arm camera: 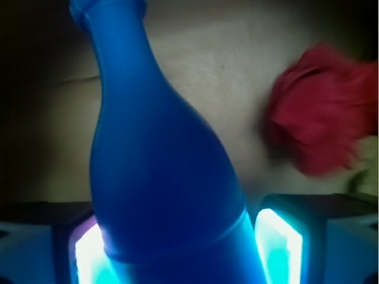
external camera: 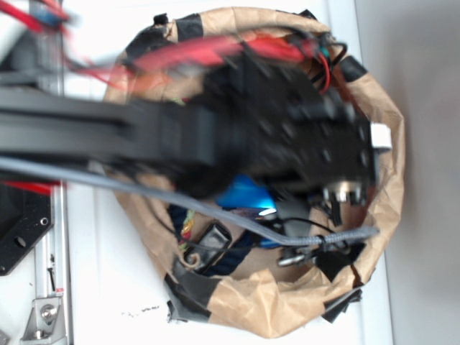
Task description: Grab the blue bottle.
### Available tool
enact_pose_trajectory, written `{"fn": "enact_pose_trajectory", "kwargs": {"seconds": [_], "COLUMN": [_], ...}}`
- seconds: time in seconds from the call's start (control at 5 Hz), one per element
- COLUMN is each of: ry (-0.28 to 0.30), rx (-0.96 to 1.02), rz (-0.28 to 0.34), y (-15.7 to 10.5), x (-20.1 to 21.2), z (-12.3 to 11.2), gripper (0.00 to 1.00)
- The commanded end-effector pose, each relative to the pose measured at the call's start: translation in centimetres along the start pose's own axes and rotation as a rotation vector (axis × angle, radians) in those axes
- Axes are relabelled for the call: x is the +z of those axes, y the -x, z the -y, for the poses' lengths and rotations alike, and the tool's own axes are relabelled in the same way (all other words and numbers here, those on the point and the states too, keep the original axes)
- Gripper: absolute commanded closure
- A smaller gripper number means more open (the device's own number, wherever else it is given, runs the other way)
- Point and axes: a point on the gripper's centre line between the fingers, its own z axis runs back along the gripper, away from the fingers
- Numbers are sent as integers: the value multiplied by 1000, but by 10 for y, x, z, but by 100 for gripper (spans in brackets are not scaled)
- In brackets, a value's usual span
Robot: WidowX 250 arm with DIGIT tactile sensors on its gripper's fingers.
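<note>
The bottle [arm camera: 160,177] is blue and smooth. In the wrist view it fills the middle, w/ its fat body low down between the two glowing pads [arm camera: 278,245] and its thin neck going up to the top left. The gripper [arm camera: 177,248] has its jaws on both sides of the bottle body, one pad left, one pad right. The left pad looks like it touches; there's a thin gap by the right one, so can't tell if it's squeezing yet.

A fuzzy red thing [arm camera: 323,118] sits to the right, apart from the bottle.

In the outside view the black arm [external camera: 215,129] reaches over a brown paper bag [external camera: 287,309]. A bit of blue bottle [external camera: 244,194] peeks out under the arm, inside the bag. A grey cable [external camera: 180,198] runs across it.
</note>
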Motion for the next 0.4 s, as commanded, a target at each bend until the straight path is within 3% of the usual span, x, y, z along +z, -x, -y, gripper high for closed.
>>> {"fn": "enact_pose_trajectory", "kwargs": {"seconds": [0.0, 0.2], "ry": [13, 11], "rx": [65, 64], "rz": [120, 100], "y": [24, 21], "x": [75, 79], "z": [-32, -33], "gripper": [100, 100]}}
